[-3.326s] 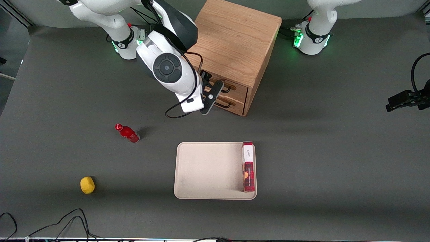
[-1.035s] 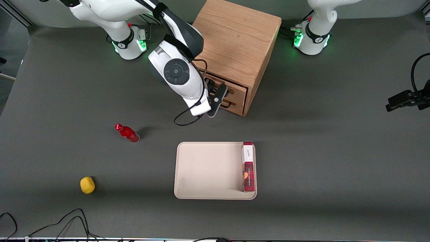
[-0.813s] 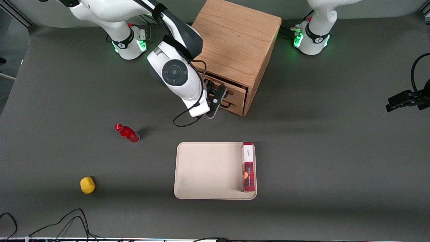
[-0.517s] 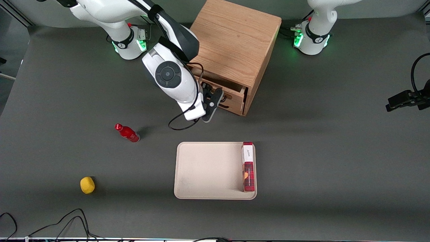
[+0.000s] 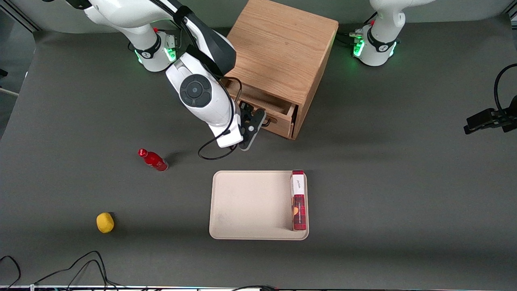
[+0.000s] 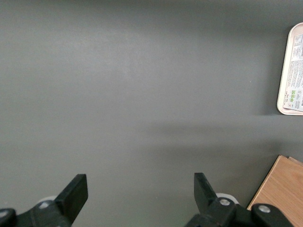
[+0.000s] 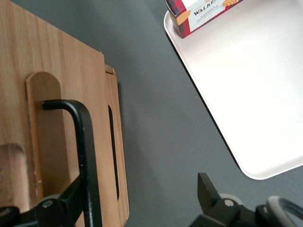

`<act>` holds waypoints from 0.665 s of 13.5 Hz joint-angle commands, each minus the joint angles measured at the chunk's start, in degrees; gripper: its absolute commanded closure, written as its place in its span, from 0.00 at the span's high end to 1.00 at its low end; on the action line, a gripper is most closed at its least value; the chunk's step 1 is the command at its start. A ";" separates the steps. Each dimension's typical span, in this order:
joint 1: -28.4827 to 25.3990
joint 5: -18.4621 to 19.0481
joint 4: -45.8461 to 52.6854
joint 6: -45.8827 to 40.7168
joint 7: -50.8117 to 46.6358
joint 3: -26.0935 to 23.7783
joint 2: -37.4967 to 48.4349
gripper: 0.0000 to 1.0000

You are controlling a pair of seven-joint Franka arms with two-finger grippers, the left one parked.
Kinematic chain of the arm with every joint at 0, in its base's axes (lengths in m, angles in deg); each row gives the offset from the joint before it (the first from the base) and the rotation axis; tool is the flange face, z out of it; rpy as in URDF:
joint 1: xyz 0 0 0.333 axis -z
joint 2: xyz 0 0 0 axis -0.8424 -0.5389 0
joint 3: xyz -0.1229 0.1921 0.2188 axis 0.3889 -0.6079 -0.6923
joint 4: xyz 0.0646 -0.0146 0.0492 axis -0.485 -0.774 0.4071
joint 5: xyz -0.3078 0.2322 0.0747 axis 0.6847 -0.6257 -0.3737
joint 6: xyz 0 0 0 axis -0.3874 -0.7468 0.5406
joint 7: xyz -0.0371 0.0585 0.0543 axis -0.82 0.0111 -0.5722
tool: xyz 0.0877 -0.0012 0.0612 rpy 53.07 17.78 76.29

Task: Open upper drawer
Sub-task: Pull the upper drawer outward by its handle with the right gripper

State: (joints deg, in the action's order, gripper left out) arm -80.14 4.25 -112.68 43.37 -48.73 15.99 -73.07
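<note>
Tool (image 5: 251,123) of the working arm sits at the front of the wooden cabinet (image 5: 282,52), its fingers (image 7: 71,201) spread wide with the black wire handle (image 7: 83,156) of the upper drawer (image 5: 268,106) running between them. That drawer stands partly pulled out of the cabinet, its shallow tray showing above the lower drawer front. Nearer the front camera, a cream tray (image 5: 246,206) lies on the worktop (image 5: 404,182) with a red biscuit box (image 5: 298,200) in it; a red bottle (image 5: 153,160) and a yellow ball (image 5: 105,222) lie toward the working arm's end.
</note>
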 commanded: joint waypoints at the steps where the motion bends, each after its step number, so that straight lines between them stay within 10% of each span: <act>1: 0.07 0.97 3.25 0.34 0.96 -0.02 -2.21 1.00; 9: 0.51 5.71 4.13 0.52 0.34 0.42 -3.26 1.00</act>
State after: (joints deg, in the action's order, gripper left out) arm -80.04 8.99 -111.02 43.64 -48.73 16.74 -74.54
